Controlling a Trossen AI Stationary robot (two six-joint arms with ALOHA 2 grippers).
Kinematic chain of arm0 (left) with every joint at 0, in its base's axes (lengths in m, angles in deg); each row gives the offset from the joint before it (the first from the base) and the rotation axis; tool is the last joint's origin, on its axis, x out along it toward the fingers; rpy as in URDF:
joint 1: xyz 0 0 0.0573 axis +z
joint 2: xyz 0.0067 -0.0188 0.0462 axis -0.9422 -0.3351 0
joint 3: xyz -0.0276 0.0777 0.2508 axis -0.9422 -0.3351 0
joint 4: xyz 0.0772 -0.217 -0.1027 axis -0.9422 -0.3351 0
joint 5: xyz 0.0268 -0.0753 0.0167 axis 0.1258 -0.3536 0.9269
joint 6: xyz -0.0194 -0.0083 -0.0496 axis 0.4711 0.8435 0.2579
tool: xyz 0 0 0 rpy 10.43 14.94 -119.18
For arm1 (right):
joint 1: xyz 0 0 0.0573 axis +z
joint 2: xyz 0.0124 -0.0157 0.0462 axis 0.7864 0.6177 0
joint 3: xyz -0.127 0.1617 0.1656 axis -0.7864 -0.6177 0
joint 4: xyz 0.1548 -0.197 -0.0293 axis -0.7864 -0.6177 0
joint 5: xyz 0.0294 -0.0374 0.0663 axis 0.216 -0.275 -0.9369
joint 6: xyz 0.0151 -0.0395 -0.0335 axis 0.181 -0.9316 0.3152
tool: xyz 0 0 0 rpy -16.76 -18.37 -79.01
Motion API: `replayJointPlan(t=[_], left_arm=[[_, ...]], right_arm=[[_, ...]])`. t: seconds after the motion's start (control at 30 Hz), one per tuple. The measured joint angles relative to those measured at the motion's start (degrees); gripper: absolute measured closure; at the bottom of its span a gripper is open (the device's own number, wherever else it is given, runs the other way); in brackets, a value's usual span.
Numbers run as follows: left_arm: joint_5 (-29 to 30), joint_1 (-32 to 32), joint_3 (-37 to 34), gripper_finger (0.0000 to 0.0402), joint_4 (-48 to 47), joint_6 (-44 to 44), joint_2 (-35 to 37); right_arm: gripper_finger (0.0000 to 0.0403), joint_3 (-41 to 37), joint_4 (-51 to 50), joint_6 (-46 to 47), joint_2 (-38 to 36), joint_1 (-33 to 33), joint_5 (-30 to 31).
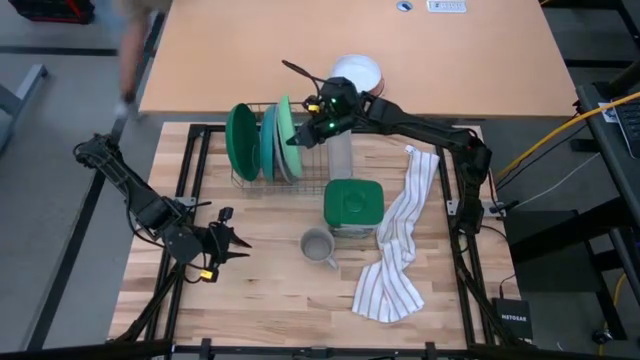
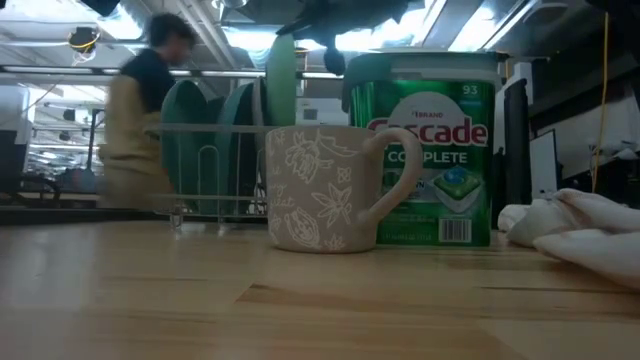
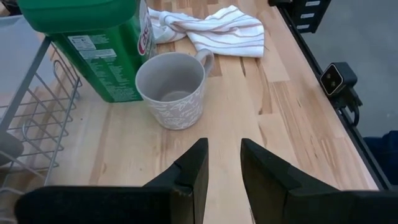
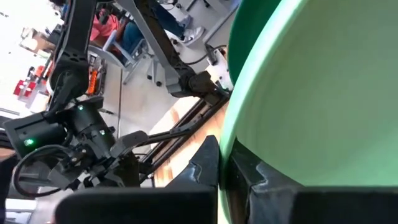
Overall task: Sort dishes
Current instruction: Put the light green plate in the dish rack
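A wire dish rack (image 1: 250, 170) stands at the table's far middle. In it a dark green plate (image 1: 241, 140) and a teal plate (image 1: 268, 140) stand on edge. My right gripper (image 1: 303, 122) is shut on a light green plate (image 1: 285, 130), which stands upright at the rack's right side and reaches higher than the other plates in the low view (image 2: 283, 90). The grey plate is in the rack between the teal plate and the light green plate. My left gripper (image 1: 238, 243) is open and empty, well above the table's near left, pointing at the mug (image 3: 171, 87). My right gripper pinches the light green plate's rim (image 4: 231, 140) between its two fingers (image 4: 208, 165), one on each face, near the plate's top far side. The fingers come from the table's right. The plate stands upright on edge. The mug hides its lower edge in the low view.
A grey patterned mug (image 1: 318, 247) stands near the middle, with a green Cascade tub (image 1: 352, 210) behind it. A striped towel (image 1: 400, 240) lies to the right. A white bowl (image 1: 357, 72) sits on the far table. A blurred person (image 2: 140, 120) is beyond the far left.
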Motion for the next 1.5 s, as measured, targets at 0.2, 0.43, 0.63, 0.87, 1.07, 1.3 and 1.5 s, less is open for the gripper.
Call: replayJointPlan(t=[0.2, 0.43, 0.63, 0.87, 1.07, 1.3, 1.5], left_arm=[[0.02, -0.01, 0.0, 0.0318, -0.02, 0.76, 0.0], [0.02, -0.01, 0.0, 0.0318, -0.02, 0.67, 0.0], [0.02, -0.01, 0.0, 0.0318, -0.02, 0.67, 0.0], [0.0, -0.01, 0.0, 0.0318, -0.02, 0.65, 0.0], [0.0, -0.01, 0.0, 0.0318, -0.04, 0.65, 0.0], [-0.02, -0.01, 0.0, 0.0318, -0.04, -0.34, 0.0], [-0.02, -0.01, 0.0, 0.0318, -0.04, -0.9, 0.0]], right_arm=[[0.0396, -2.37, 1.43, 0.89, 0.0, 0.0, 0.75], [0.0396, -5.15, 2.67, 0.87, 0.0, 0.02, 1.95], [0.0396, -7.08, 3.53, 0.93, 0.0, 0.04, 3.07], [0.0378, -7.25, 1.46, 0.81, 0.09, 0.07, 6.32], [0.0339, -7.34, 0.16, 0.69, 0.2, 0.0, 12.85], [0.0306, -7.34, 0.13, 0.71, 0.24, 0.02, 15.7], [0.0273, -7.34, -0.19, 1.03, 0.24, 0.02, 15.34]])
